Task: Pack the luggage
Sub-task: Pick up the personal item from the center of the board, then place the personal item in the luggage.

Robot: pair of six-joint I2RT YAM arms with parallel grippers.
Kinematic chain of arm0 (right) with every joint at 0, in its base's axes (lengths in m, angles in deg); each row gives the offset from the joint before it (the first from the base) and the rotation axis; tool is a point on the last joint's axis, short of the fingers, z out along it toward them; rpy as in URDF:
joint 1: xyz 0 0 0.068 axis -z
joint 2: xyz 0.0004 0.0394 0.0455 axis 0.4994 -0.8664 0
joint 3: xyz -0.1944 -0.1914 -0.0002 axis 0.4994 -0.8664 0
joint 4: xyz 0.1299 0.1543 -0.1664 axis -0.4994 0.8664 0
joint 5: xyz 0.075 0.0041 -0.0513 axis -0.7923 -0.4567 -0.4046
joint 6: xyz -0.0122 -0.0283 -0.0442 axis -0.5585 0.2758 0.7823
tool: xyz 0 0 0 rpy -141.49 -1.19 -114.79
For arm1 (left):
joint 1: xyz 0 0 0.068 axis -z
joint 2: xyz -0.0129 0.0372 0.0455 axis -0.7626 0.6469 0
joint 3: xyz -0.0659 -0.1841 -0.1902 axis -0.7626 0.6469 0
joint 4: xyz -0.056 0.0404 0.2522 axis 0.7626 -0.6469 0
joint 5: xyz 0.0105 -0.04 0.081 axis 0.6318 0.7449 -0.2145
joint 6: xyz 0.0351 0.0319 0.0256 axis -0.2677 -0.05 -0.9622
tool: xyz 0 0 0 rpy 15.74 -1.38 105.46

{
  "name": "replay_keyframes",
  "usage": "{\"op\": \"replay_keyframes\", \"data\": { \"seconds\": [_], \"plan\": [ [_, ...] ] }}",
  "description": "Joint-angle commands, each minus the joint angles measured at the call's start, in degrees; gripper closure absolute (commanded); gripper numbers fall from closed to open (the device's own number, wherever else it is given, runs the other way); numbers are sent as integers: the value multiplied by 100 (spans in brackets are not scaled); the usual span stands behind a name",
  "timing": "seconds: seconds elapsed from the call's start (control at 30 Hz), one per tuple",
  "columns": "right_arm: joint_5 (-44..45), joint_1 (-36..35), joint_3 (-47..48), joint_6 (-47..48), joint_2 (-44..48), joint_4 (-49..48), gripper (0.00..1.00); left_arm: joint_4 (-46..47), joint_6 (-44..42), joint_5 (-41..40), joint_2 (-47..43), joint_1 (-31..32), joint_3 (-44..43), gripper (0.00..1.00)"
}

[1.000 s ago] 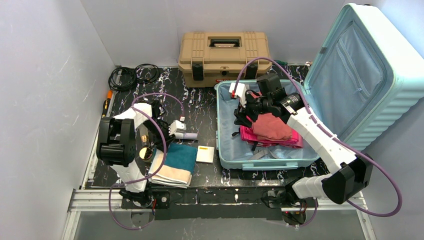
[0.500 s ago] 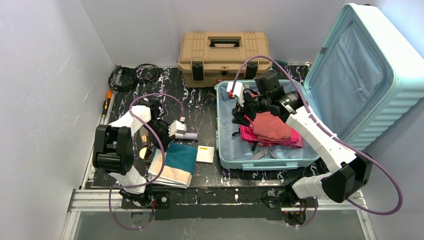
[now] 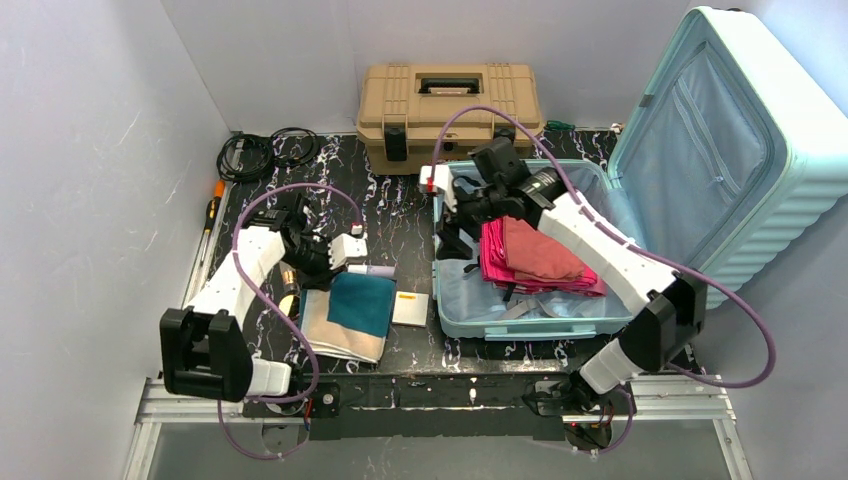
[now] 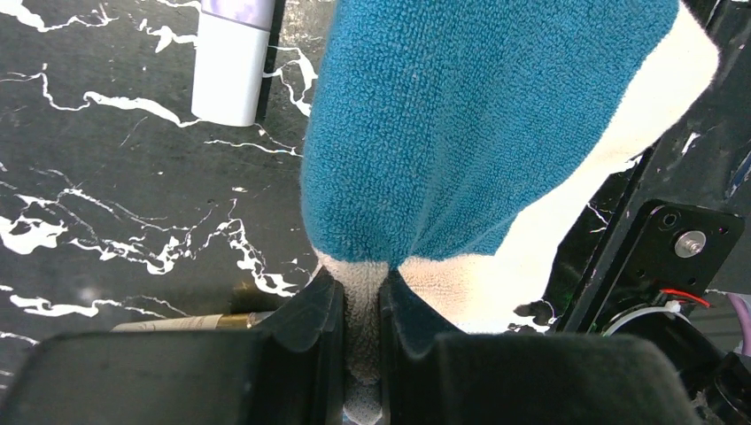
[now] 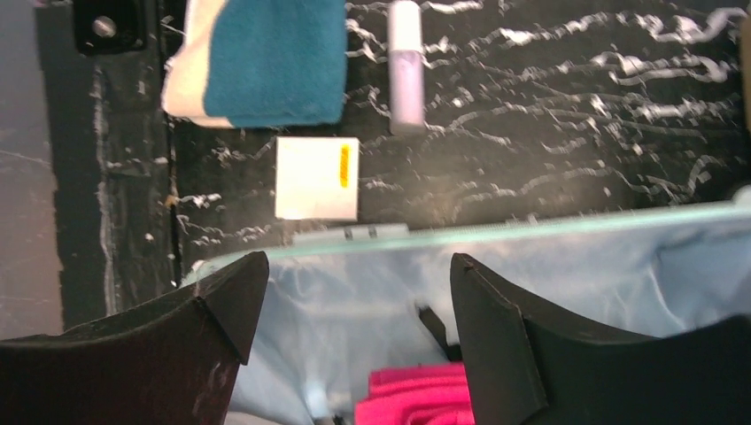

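**Left claw pinches the towel; right claw spread over the open case**

The luggage point(image 3: 540, 327), a pale mint-blue hard-shell suitcase, lies open on the right half of the black marbled table point(image 3: 400, 205). Its base is flat and its ribbed lid stands up on the far right, showing light blue lining. Folded pink and dusty-red clothes point(image 3: 535, 255) sit in the base.

The right gripper point(image 5: 354, 266) hangs above the left wall of the base, its two fingers spread wide with nothing between them.

On the left half of the table, the left gripper point(image 4: 361, 301) is pressed together on an edge of a teal-and-cream towel point(image 4: 460, 115). The cloth is bunched between the fingers, and the rest of it spreads toward the table's near edge.

A pale lilac tube point(image 3: 375, 270) lies just beyond the towel. A small white card with a yellow mark point(image 3: 411, 308) lies between the towel and the suitcase.

A tan toolbox point(image 3: 450, 110) stands at the far edge, with coiled black cables point(image 3: 262, 152) to its left.
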Motion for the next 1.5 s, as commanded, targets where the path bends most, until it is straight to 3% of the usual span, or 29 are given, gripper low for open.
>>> {"op": "replay_keyframes", "data": {
  "seconds": [0.0, 0.3, 0.53, 1.03, 1.47],
  "plan": [
    [-576, -411, 742, -320, -565, 104, 15, -188, 64, 237, -472, 35, 128, 100],
    [-1160, -1167, 1669, -834, -2109, 121, 10, -43, 152, 335, -924, 38, 429, 100],
    [-1790, -1371, 1736, -1076, -2847, -76, 7, 311, 307, 365, -1170, 38, 688, 100],
    [-1847, -1286, 1336, -1886, -2856, -1413, 4, 914, 601, 462, -1774, 39, 1132, 100],
    [-1873, -1256, 1333, -2142, -3270, -1611, 5, 1042, 738, 449, -2017, 40, 1257, 100]
  ]
}}
